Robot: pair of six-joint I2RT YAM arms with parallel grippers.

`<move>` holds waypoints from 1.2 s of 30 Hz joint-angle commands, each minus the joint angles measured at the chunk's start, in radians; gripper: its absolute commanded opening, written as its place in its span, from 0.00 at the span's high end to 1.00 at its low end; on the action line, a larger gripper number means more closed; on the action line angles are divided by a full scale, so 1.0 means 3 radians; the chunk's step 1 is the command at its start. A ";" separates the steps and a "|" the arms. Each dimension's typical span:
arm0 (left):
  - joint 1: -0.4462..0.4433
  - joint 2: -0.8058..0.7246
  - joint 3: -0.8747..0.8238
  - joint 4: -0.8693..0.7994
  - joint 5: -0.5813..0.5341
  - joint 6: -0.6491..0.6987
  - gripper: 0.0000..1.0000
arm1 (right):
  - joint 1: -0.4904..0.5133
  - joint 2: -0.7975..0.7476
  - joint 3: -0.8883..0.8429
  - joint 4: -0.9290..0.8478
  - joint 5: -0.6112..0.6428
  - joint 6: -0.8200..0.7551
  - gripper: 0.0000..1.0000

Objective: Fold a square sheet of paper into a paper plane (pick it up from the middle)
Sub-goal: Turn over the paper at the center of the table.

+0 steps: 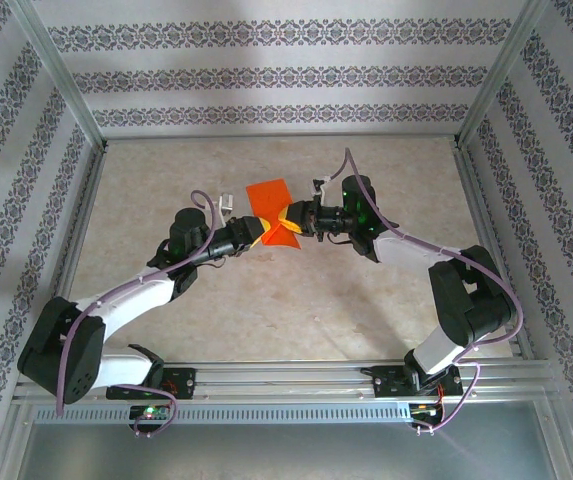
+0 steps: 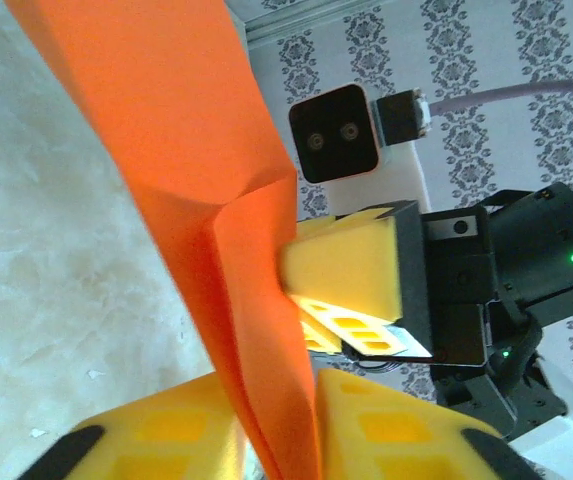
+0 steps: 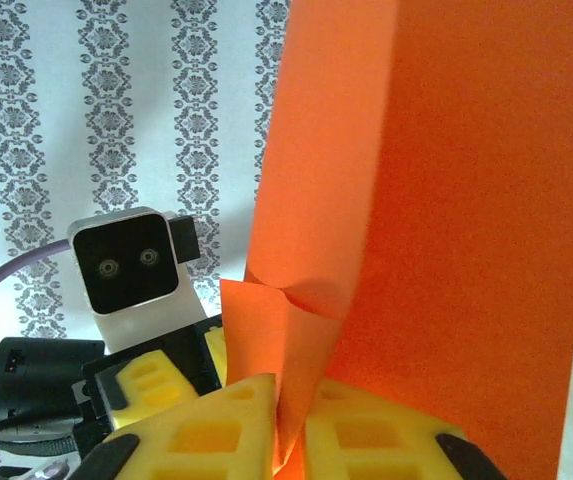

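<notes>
Plainly creased down its length, the bright orange-red square sheet of paper stands folded just above the middle of the top view. Its lower edge sticks out below both grips, and both wrist views cut off its top. The left gripper pinches it from the lower left and the right gripper from the right, each clamped on the sheet's bottom part.

orange-red paper, beige marbled table, damask-striped walls
</notes>
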 commanded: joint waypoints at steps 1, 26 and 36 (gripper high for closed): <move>0.0069 0.0076 0.0076 0.0018 0.0077 -0.0011 0.83 | -0.0054 -0.0014 -0.0024 0.0116 -0.0076 -0.0024 0.81; -0.0196 0.0984 0.2690 -0.5038 -0.3432 0.2846 0.91 | -0.0641 -0.1124 -0.0080 -0.2010 0.2213 -0.1805 0.12; -0.0721 0.2408 0.3577 -0.5862 -0.4171 0.2490 0.88 | -0.0697 -0.1300 -0.0210 -0.2170 0.2613 -0.1834 0.09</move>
